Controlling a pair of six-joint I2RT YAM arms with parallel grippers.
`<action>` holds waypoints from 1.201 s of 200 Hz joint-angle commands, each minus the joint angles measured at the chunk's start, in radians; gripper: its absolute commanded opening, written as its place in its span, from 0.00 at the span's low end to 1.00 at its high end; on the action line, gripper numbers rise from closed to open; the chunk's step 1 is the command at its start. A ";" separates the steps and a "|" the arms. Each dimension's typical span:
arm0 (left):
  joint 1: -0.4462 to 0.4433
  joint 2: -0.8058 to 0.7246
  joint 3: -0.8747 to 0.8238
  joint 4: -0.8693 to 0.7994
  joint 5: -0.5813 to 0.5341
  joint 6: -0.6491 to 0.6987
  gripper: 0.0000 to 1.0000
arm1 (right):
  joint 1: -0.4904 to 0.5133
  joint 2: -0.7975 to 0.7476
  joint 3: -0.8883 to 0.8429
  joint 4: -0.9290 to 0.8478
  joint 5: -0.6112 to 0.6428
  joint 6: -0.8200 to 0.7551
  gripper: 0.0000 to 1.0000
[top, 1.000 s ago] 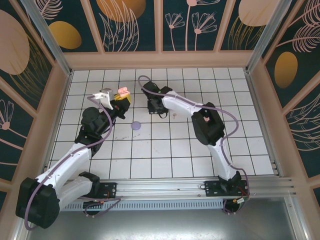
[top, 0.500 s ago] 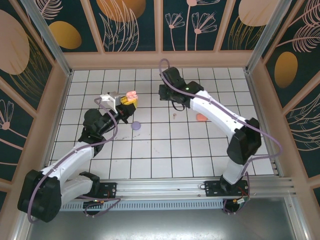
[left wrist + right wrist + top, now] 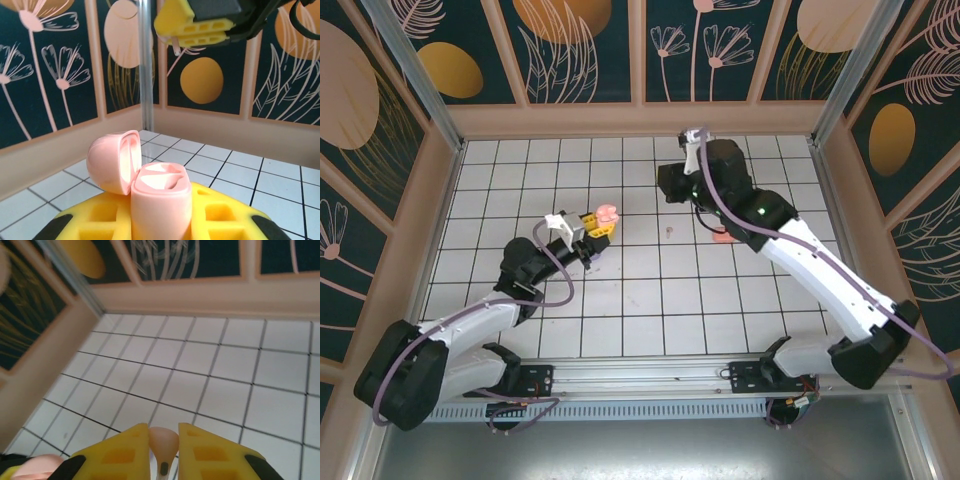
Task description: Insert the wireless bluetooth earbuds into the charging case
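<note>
My left gripper (image 3: pixel 595 224) is shut on a pale pink charging case (image 3: pixel 609 213), held upright above the tiles. In the left wrist view the case (image 3: pixel 161 197) stands between the yellow fingers (image 3: pixel 225 220) with its lid (image 3: pixel 112 160) swung open to the left and both wells bare. My right gripper (image 3: pixel 672 182) hovers to the back right of the case, shut on a pale pink earbud (image 3: pixel 163 440) pinched between its yellow fingers (image 3: pixel 117 455), stem toward the camera. The left wrist view has that gripper (image 3: pixel 197 27) above the case, with the earbud (image 3: pixel 178 46) sticking out below it.
A coral-orange case (image 3: pixel 723 237) lies on the tiles beside the right forearm. A tiny earbud (image 3: pixel 669 230) lies on the tiles between the two grippers. Painted walls ring the tiled floor (image 3: pixel 650 300). The pink case also shows at the lower left corner (image 3: pixel 30 469) of the right wrist view.
The right arm has swung from the middle toward the back right and risen with the earbud. The left gripper has carried the open case to the right and nearer.
</note>
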 commanded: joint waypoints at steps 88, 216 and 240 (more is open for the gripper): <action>-0.082 0.213 0.236 0.226 0.065 0.072 0.00 | 0.045 -0.194 -0.178 0.238 -0.210 -0.156 0.18; -0.085 0.307 0.329 0.263 0.118 0.055 0.00 | 0.103 -0.159 -0.191 0.277 -0.209 -0.170 0.18; -0.085 0.308 0.333 0.262 0.121 0.051 0.00 | 0.109 -0.149 -0.188 0.276 -0.201 -0.174 0.18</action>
